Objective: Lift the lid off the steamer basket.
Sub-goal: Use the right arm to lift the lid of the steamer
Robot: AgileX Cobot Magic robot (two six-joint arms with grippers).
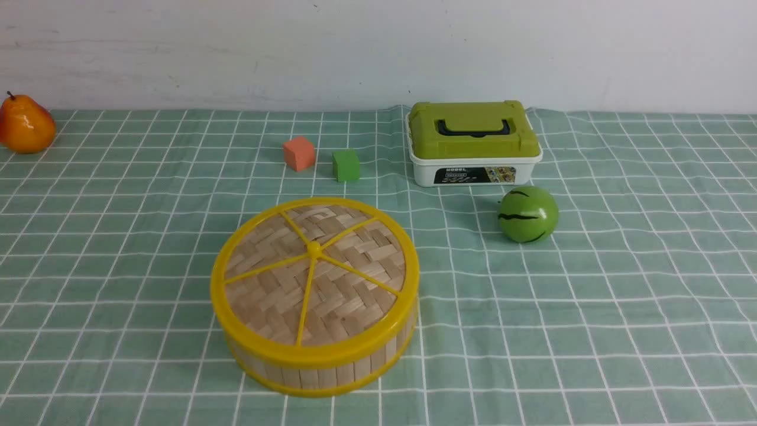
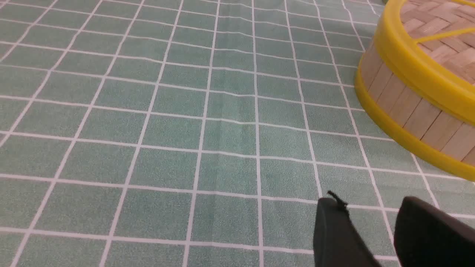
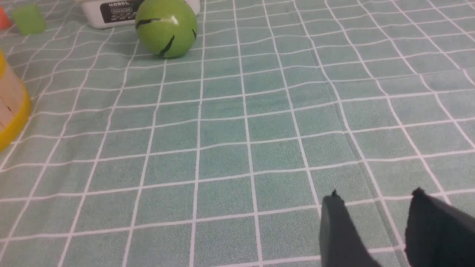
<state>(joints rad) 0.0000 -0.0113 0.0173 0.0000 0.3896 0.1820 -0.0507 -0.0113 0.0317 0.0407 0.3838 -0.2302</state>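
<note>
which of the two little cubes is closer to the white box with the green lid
The green cube; the orange cube sits beside it, farther from the box, toward the robot's left.

Left tool (image 2: 371,200), right tool (image 3: 376,193): both agape

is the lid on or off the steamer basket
On: the lid sits flat atop the basket, yellow rim flush all round.

Looks like a lab test setup to me: green checked cloth (image 1: 621,307), blank white wall (image 1: 378,47), toy pear (image 1: 25,124), toy melon (image 1: 528,214).
</note>
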